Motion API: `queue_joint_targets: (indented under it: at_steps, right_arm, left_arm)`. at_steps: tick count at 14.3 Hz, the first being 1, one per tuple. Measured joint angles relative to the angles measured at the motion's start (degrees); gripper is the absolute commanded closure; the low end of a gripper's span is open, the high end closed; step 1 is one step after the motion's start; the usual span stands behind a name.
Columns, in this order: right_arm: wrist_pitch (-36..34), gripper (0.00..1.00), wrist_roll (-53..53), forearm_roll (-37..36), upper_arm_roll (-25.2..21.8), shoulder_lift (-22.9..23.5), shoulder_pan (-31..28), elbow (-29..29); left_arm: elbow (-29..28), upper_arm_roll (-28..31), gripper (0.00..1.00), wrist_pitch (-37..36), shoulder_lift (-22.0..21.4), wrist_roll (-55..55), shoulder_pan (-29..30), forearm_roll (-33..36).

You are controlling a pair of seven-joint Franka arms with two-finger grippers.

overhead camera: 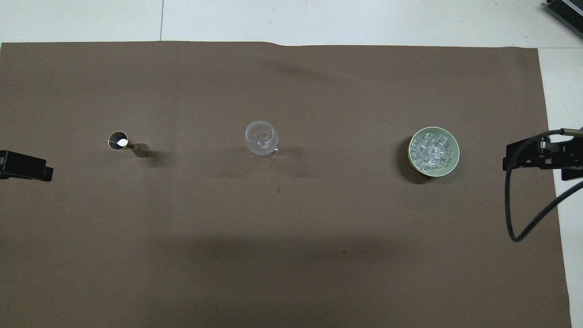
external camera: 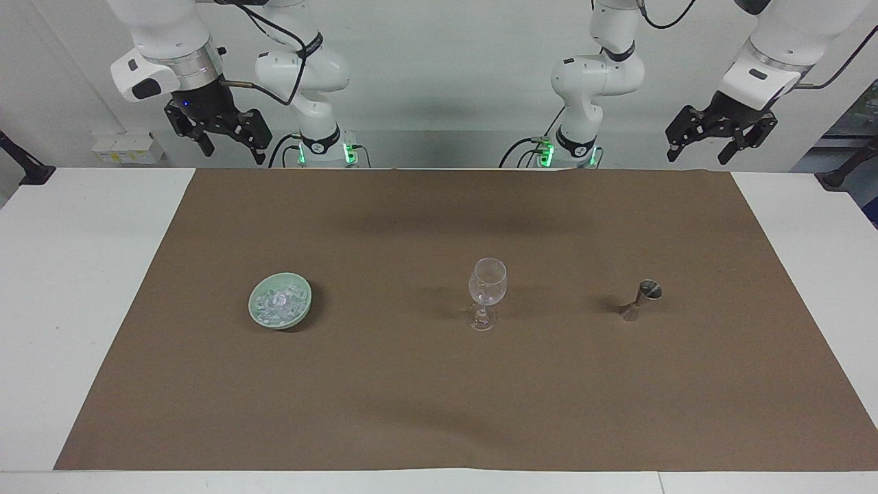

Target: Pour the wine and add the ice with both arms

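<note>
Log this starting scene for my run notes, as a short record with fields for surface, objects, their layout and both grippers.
surface: brown mat on a white table
ice: clear chunks piled in a green bowl, toward the right arm's end
glass: empty wine glass, upright, mid-mat
measure: metal jigger, upright, toward the left arm's end
layout: all three in one row, well apart
left gripper: open, raised above the mat's edge by its base, waiting
right gripper: open, raised likewise, holding nothing
</note>
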Motion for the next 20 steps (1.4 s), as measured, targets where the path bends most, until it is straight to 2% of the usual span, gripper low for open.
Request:
queue_joint_targets:
  at_steps: [12, 20]
  right_arm:
    - [0.0, 0.0, 0.0, 0.0, 0.0, 0.0, 0.0, 0.0]
    - [0.0, 0.0, 0.0, 0.0, 0.0, 0.0, 0.0, 0.0]
  left_arm:
    - [0.0, -0.4, 0.0, -0.2, -0.2, 0.1, 0.0, 0.0]
    - [0.0, -2.7, 0.0, -0.2, -0.2, 0.1, 0.0, -0.1]
